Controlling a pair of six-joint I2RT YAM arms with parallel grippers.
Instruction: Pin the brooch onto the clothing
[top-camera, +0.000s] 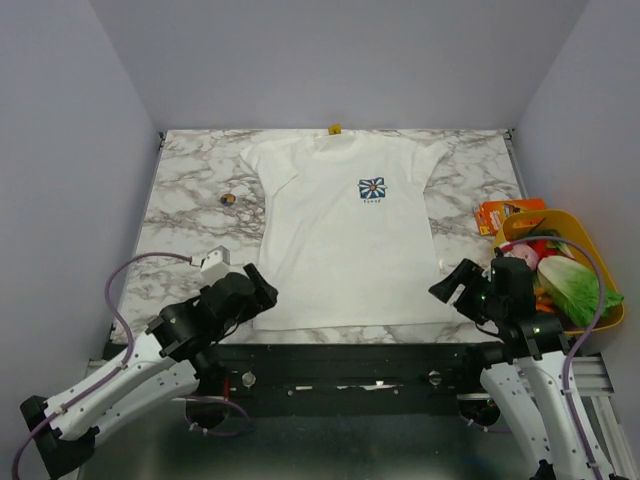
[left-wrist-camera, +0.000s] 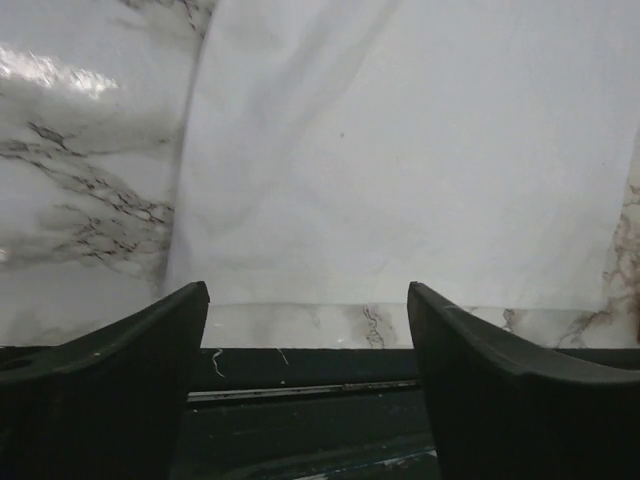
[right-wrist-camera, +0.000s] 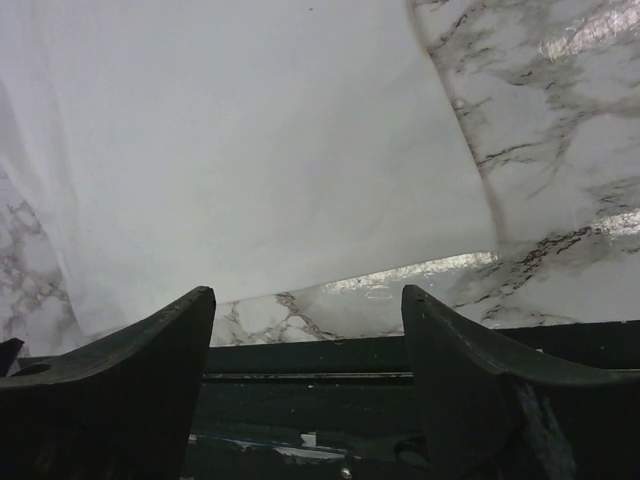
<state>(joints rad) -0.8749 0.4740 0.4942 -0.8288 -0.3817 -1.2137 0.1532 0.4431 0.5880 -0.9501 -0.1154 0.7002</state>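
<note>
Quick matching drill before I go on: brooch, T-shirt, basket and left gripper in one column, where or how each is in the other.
1 brooch
2 T-shirt
3 yellow basket
4 left gripper

A open, at the shirt's near left corner
B spread flat, centred
C on the bare table beside the left sleeve
D at the right edge

Pairs: 1-C, 2-B, 3-D, 4-A

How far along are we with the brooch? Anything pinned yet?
Done: only the setup; the T-shirt lies flat on the table. In hand: nothing; left gripper and right gripper are open and empty by the shirt's near hem. Left: all of it; the brooch sits on the marble beside the shirt's sleeve, not yet picked up or pinned.
</note>
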